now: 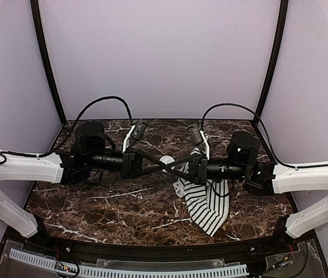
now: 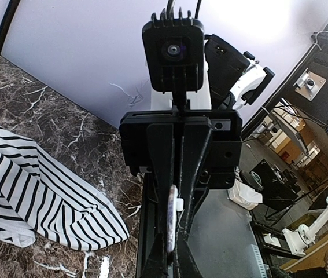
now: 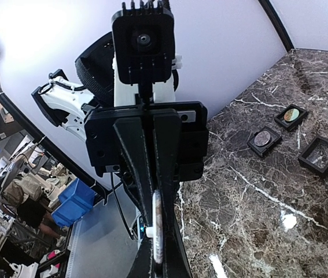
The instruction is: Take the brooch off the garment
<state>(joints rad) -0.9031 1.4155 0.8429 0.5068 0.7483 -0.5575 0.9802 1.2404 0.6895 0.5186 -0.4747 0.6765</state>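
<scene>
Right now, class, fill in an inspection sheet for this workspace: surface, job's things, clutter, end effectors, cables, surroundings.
Surface: dark, white-veined marble-look tabletop.
Job's things: striped garment lies crumpled on the tabletop under the right arm. A thin pale disc, apparently the brooch, is held up between the arms, apart from the garment.
Clutter: three small black boxes on the tabletop; two show round pieces inside.
End effectors: left end effector and right end effector face each other, both shut on the brooch.
Cables: black cables loop behind each arm, away from the garment.
Surroundings: lilac walls; a cluttered workshop lies beyond the near edge.
</scene>
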